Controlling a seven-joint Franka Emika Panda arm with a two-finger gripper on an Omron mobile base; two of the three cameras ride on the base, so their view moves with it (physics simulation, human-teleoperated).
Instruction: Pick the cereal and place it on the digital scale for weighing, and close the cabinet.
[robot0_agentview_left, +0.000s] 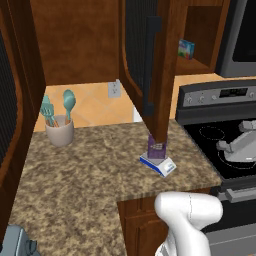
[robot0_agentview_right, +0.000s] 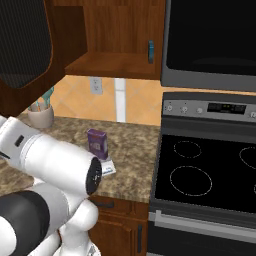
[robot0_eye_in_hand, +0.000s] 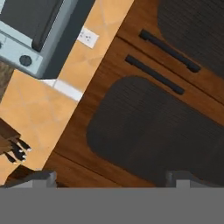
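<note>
The purple cereal box (robot0_agentview_left: 156, 148) (robot0_agentview_right: 97, 143) stands upright on the blue and white digital scale (robot0_agentview_left: 159, 165) (robot0_agentview_right: 108, 169), on the granite counter left of the stove. The cabinet door (robot0_agentview_left: 150, 65) (robot0_agentview_right: 25, 45), with a mesh panel and a black handle, hangs open above the scale. In the left base view its lower corner covers the top of the cereal. My gripper (robot0_eye_in_hand: 111, 178) is open with nothing between its tips. It faces wooden doors with mesh panels (robot0_eye_in_hand: 153, 135) and long black handles (robot0_eye_in_hand: 154, 74).
A small green-and-blue box (robot0_agentview_left: 186, 48) (robot0_agentview_right: 150, 51) sits on the open cabinet's shelf. A cup of teal utensils (robot0_agentview_left: 60, 127) stands at the back left. The black stove (robot0_agentview_left: 220, 135) (robot0_agentview_right: 205, 175) lies to the right, and a grey toaster oven (robot0_eye_in_hand: 26, 35) and a knife block (robot0_eye_in_hand: 11, 144) are nearby.
</note>
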